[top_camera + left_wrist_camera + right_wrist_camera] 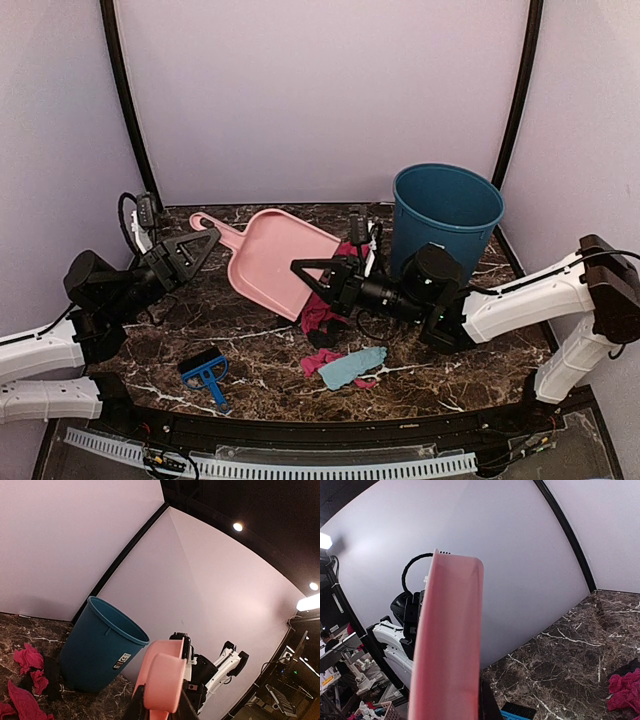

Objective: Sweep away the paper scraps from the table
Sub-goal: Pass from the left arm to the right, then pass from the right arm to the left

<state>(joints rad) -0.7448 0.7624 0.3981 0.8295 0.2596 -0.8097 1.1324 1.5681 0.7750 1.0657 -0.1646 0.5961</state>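
The pale-pink dustpan is held tilted above the table between both arms. My left gripper is shut on its handle, which shows between the fingers in the left wrist view. My right gripper is shut on the pan's front rim, seen edge-on in the right wrist view. The paper scraps lie under and in front of the right gripper: magenta ones, a black one and a light blue one. Magenta scraps also show in the left wrist view and the right wrist view.
A tall teal bin stands at the back right, behind the right arm, and shows in the left wrist view. A small blue hand brush lies on the table at the front left; its end shows in the right wrist view.
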